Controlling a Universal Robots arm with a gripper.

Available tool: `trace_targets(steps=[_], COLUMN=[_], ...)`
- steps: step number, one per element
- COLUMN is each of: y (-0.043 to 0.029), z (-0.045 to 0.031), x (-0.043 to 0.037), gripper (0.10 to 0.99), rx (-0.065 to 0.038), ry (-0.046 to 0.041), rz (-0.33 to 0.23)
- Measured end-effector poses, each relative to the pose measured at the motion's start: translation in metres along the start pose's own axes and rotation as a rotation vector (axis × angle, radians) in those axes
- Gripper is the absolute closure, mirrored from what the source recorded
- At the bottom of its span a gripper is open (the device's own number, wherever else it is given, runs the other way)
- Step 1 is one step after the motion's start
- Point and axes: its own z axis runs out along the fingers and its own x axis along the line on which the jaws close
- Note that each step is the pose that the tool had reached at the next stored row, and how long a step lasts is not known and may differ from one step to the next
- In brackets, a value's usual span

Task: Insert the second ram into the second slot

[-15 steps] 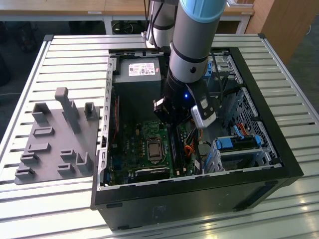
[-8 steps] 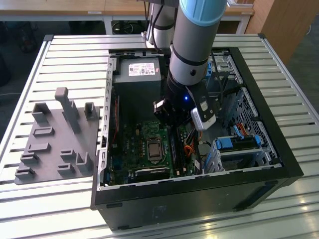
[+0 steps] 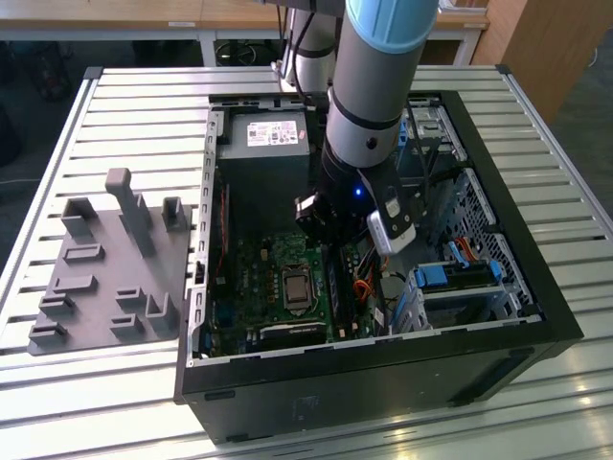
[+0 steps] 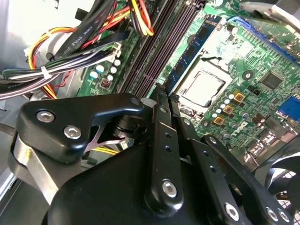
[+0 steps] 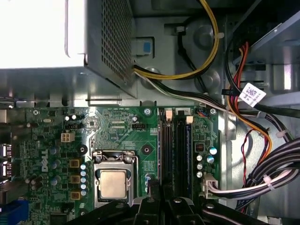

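Slatted metal table (image 3: 124, 96) is carrying everything in the exterior view. An open black computer case (image 3: 536, 316) is lying flat on it. The grey and pale-blue robot arm (image 3: 378, 86) is reaching down into the case, and its wrist is hanging low over the board.

Well apart from the pincer, outside the case, a grey moulded fixture tray (image 3: 105, 278) is resting on the slats. Inside the case, a grey power supply (image 5: 47, 47) is sitting beyond the pincer, past the far ends of the memory slots.

The green motherboard (image 5: 117, 126) is lying directly beneath the pincer. A bundle of black, yellow and red cables (image 4: 70, 63) is running along one side of the pincer, away from the processor.

The black pincer (image 4: 167, 96) is pointing down at the board. Its jaws are standing drawn together with a thin slit between them. The processor socket (image 4: 206, 89) is sitting just beside the pincer, on the side opposite the cables.

The dark memory slots (image 5: 176, 150) are stretching away from the pincer's tips, between cables and socket. The second ram (image 4: 194, 49), a thin blue stick with dark chips, is standing on edge along the slot side nearest the socket. Its near end is meeting the pincer's tips. Whether the pincer is pinching it or only touching it cannot be told.
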Motion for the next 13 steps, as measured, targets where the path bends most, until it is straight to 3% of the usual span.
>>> trace_targets(steps=[7,13], y=[-0.0021,-0.0022], z=[0.0014,0.0057], x=[-0.0073,-0.0080], gripper=[0.949,0.949], rx=[0.000,0.000], ry=[0.0001,0.0001], rz=[0.000,-0.002])
